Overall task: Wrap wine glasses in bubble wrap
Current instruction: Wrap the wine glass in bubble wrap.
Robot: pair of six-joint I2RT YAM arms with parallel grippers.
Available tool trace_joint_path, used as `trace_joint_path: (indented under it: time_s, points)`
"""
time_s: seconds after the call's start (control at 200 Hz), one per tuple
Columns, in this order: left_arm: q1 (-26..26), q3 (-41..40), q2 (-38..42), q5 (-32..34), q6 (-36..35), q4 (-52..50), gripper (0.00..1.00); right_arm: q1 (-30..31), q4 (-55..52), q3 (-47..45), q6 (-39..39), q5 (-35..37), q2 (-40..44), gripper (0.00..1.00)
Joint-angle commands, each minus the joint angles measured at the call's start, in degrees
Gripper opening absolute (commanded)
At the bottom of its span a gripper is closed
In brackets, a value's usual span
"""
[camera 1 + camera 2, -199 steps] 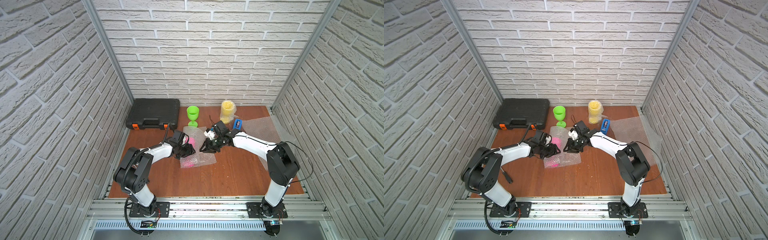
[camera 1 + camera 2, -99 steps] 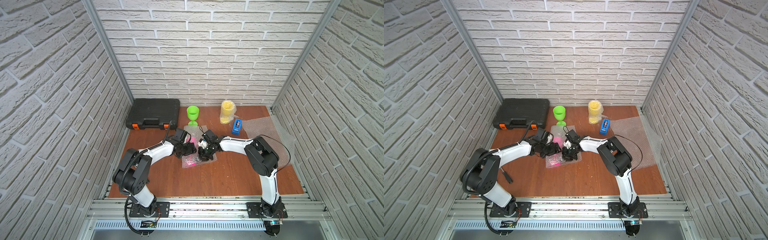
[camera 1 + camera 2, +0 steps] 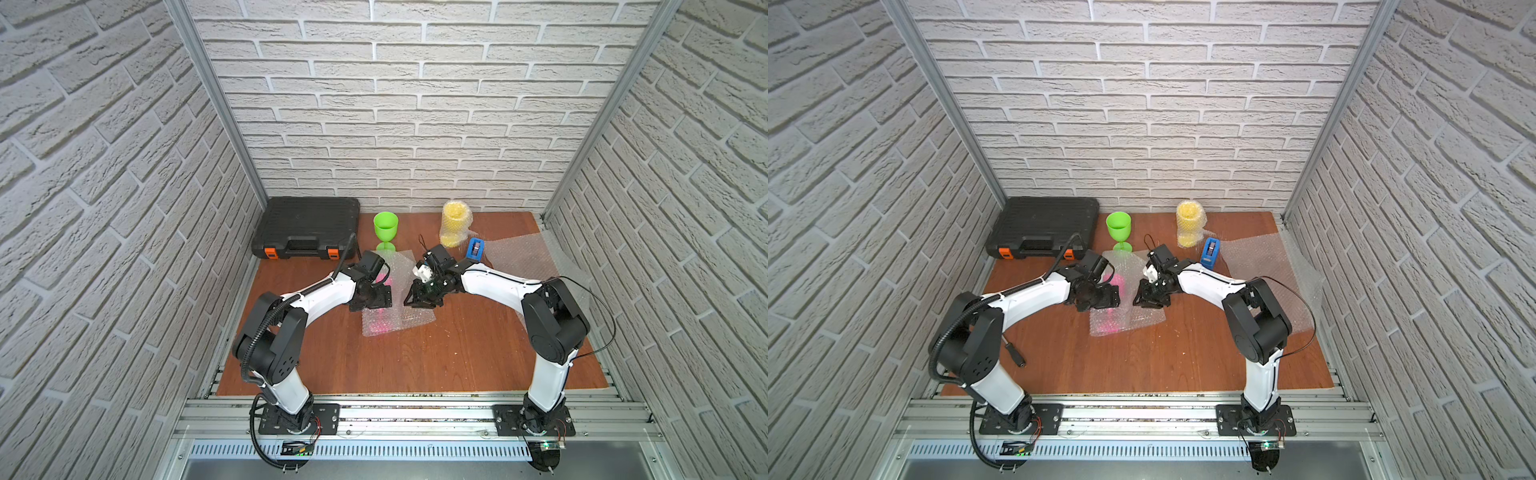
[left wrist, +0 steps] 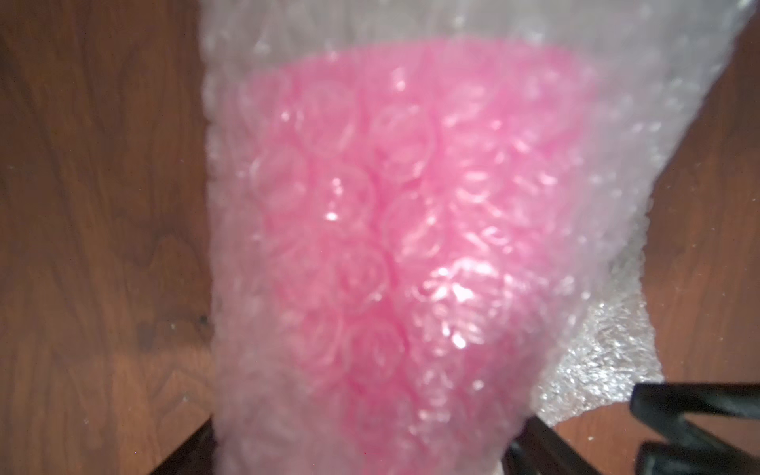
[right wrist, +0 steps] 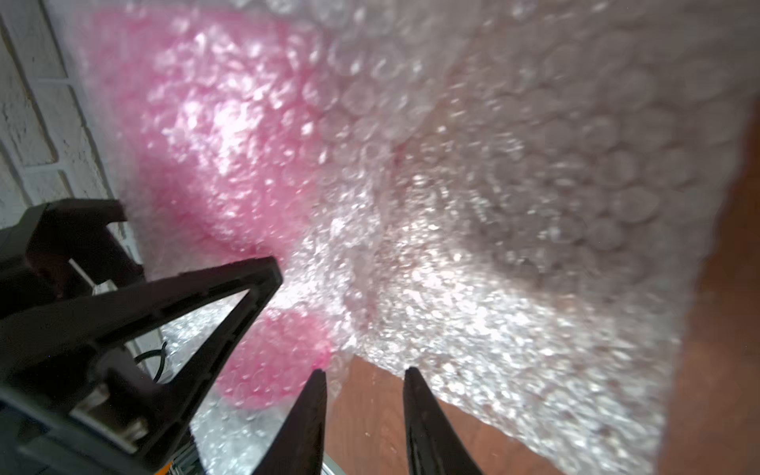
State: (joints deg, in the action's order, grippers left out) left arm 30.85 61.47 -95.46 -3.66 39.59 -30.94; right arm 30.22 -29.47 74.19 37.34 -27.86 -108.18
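Tool case: black, shut, back left on the tabletop.
Green goblet: upright, bare, just beside the case.
Left gripper: jaws wide, straddling the pink bundle.
Pink goblet: lying mid-tabletop, swathed in bubble wrap.
Right gripper: jaws narrow, empty, tips at the wrap's edge.
Yellow goblet: upright, wrapped, at the back.
Tape dispenser: blue, near a spare sheet.

pink goblet blurry thru bubble wrap in left wrist view, stem cut off at edge
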Motion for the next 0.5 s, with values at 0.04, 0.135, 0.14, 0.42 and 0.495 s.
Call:
trace_joint_path:
  time_s: [0.04,0.135,0.14,0.42,0.495]
  points:
    - [-0.1,2.9,1.6,0.4,-0.8,-2.0,0.94,-0.3,-3.2,-2.6,-3.3,1.9,-1.0,0.33]
    - [-0.2,5.4,0.6,1.4,-1.7,-4.2,0.97,-0.2,-2.7,-4.2,-3.2,1.4,-1.4,0.32]
    - [-0.2,5.4,0.5,1.3,-1.8,-4.2,0.97,-0.2,-2.7,-4.2,-3.2,1.5,-1.4,0.32]
    - [-0.4,11.1,-7.0,2.4,-3.2,-7.6,0.98,-0.2,-2.6,-7.5,-2.6,2.2,1.6,0.31]
    - [-0.4,11.3,-8.0,2.9,-3.6,-7.2,0.97,-0.2,-2.7,-7.5,-2.6,2.5,2.4,0.31]
